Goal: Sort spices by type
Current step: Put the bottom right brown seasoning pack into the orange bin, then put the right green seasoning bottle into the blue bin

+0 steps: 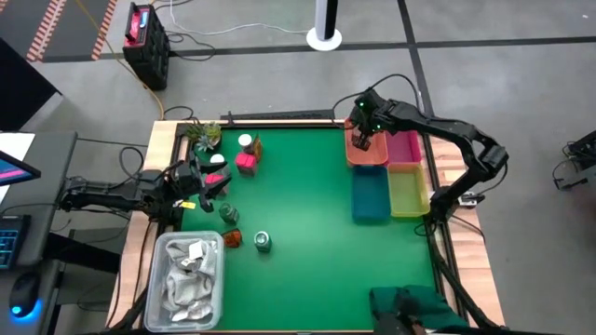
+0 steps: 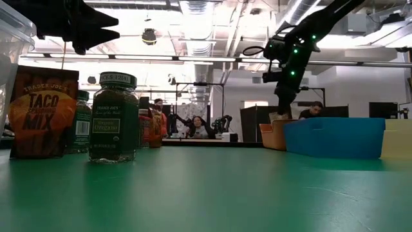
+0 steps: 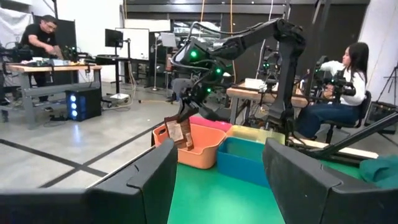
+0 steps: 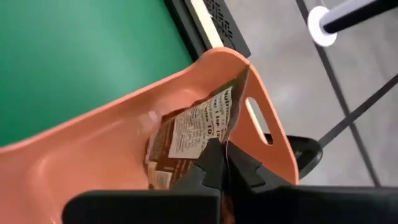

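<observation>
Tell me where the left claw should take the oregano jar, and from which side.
Grip the oregano jar around its square body just below the cap, coming straight down from above with the open left claw. The jar stands upright, and the taco mix packet is close on one side, so a top approach probably avoids knocking it.

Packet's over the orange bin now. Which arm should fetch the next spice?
Left, probably. Its open pincer hovers well above the jars, while the right pincer holds the packet over the orange bin.
</observation>
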